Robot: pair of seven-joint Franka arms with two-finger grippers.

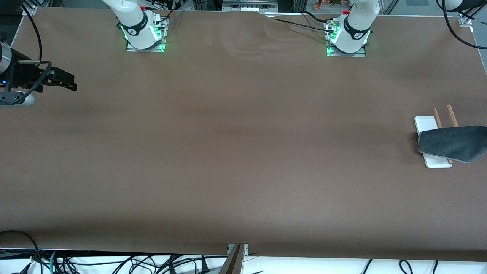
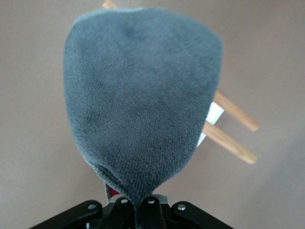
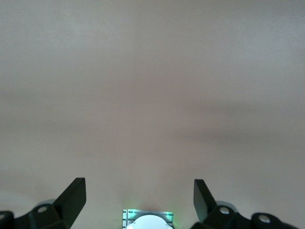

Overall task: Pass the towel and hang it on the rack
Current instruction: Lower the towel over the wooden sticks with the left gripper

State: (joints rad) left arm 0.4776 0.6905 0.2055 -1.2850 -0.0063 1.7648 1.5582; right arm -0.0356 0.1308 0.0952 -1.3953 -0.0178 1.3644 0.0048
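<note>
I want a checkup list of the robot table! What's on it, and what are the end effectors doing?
Surface: brown table, wrinkled near the bases.
Towel: dark grey towel hangs from the left end effector over the rack, covering part of it.
Rack: white base and two wooden rods at the left arm's end of the table.
Clutter: nothing seen.
Left end effector: shut on the towel's corner, above the rack.
Right end effector: open, empty, waiting over the right arm's end of the table.
Cables: black cables below the table's near edge and by the bases.
Surroundings: metal frame along the table's edges.
</note>
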